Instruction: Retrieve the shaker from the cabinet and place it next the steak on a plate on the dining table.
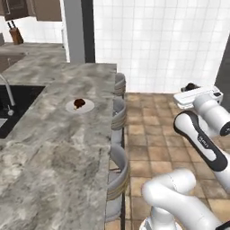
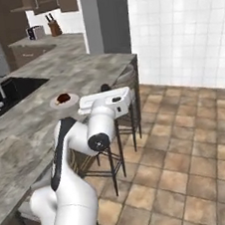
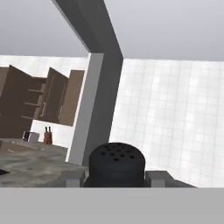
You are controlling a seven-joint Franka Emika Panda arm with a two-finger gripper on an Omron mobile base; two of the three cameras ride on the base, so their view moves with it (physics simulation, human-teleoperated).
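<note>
Left base view: one plate (image 1: pixel 80 106) with one steak (image 1: pixel 79 103) sits on the table (image 1: pixel 58 148); the arm is out over the floor, so a release here would drop it.

Right base view: two stools (image 2: pixel 123 83) crowd the approach.

Hand view: gripper (image 3: pixel 116 180) clamped on one shaker (image 3: pixel 117 165) (perforated top up); tilting could slip it.

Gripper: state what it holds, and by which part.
The gripper holds the small black cylindrical shaker, fingers at opposite sides of its lower body; the perforated top pokes out above them.
</note>
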